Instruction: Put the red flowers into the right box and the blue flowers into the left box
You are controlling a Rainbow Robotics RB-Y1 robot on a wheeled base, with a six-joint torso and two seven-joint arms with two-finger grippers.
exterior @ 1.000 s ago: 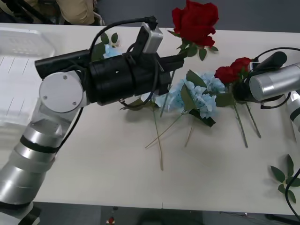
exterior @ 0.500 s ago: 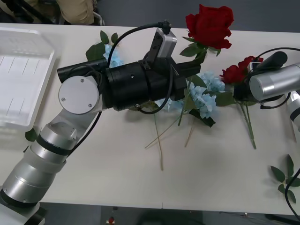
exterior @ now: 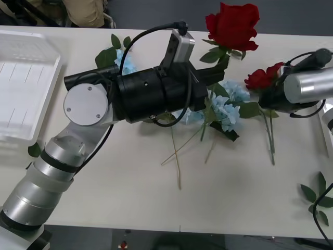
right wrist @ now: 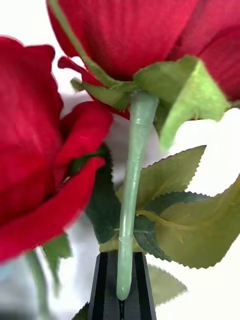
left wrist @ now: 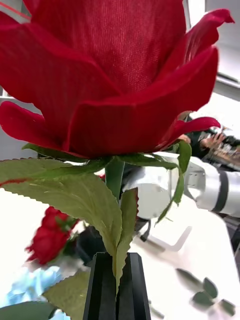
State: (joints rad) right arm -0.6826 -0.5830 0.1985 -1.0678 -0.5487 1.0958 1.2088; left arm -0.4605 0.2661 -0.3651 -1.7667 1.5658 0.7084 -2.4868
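My left gripper (exterior: 217, 63) (left wrist: 117, 292) is shut on the stem of a big red rose (exterior: 232, 25) (left wrist: 115, 75), held upright above the middle of the table. At the right, my right gripper (exterior: 266, 96) (right wrist: 120, 300) is shut on the stem of one of two smaller red flowers (exterior: 261, 78) (right wrist: 45, 150); their stems (exterior: 270, 138) hang down to the table. Blue flowers (exterior: 225, 108) lie under the left arm, with another cluster (exterior: 124, 61) behind it. The left box (exterior: 26, 88), ribbed and white, sits at the far left. A white raised rim, the right box (left wrist: 172, 243), lies below the right arm.
A loose green leaf sprig (exterior: 317, 200) lies at the front right and a single leaf (exterior: 34, 150) beside the left box. Bare stems (exterior: 177, 156) stretch toward the table's front. The front half of the table is open.
My left arm has swung right with the big rose, then held. My right gripper has shut on the stem of one of the two smaller roses, and their stems hang straighter.
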